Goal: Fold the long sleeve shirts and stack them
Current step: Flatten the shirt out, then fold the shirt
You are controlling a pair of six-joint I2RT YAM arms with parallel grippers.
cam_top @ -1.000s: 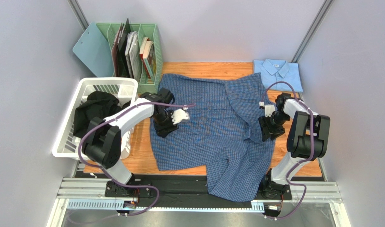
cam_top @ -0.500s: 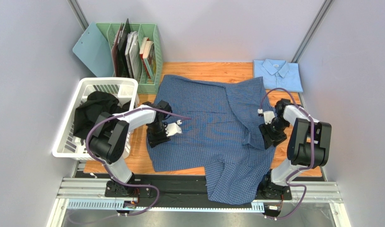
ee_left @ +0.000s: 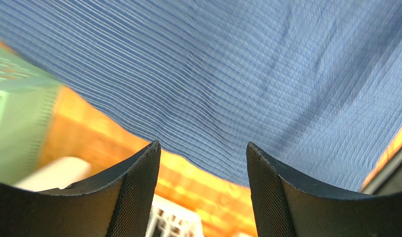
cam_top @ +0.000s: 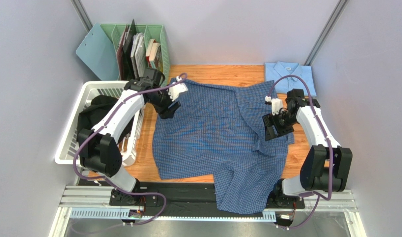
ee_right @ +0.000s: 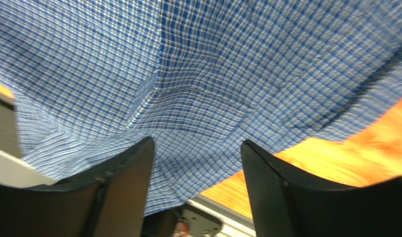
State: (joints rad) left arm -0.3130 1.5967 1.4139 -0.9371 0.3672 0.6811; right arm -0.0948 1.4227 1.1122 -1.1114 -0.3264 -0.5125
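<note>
Checked shirt [cam_top: 213,133] is soft woven cloth; table [cam_top: 213,73] is glossy wood.

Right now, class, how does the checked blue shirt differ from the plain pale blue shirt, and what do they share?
The checked shirt is mid-blue with a fine dark check; the pale blue shirt is plain. The checked shirt lies spread out and rumpled; the pale blue shirt is neatly folded. The checked shirt covers the middle of the table, overhanging the near edge; the pale blue shirt sits at the far right corner. Both are blue shirts.
</note>
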